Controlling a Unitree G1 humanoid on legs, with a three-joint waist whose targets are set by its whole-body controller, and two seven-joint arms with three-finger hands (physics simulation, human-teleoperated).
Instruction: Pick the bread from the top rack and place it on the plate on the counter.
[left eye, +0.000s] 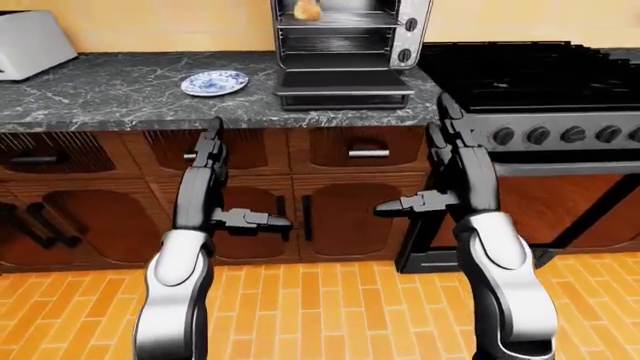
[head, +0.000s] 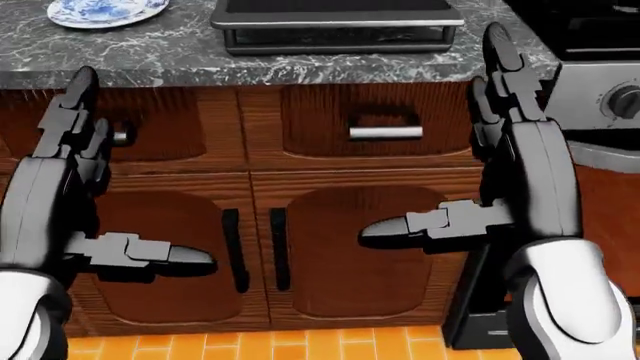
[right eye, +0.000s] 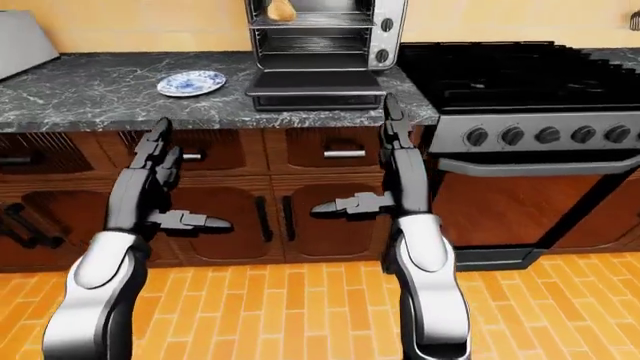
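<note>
Up near the top of the left-eye view, a small golden-brown piece of bread (left eye: 307, 10) sits on the top rack of a shiny silver toaster oven (left eye: 400, 34). The picture cuts off the top of the bread, so I cannot tell which way its long side points. The oven's dark door (left eye: 345, 84) is folded down flat onto the counter, and the lower rack looks bare.

To the left of the oven, a round white plate with blue patterns (left eye: 214, 82) lies flat on the dark grey marbled stone counter (left eye: 100, 94). It has nothing on it. The plate is near the oven door but not touching it.

At the far left of the counter sits a grey box-like toaster (left eye: 30, 43). To the right of the oven is a black stove with round knobs (left eye: 540, 97).

The robot's black left hand (left eye: 215, 184) is held up in front of the brown wooden cupboard doors (left eye: 340, 210). Its fingers point up and its thumb sticks out sideways, spread wide, with nothing in it. The black right hand (left eye: 450, 169) is the same, wide and holding nothing. Both hands are in front of the counter edge, well apart from the bread and the plate. The floor is orange brick tiles (left eye: 320, 315).
</note>
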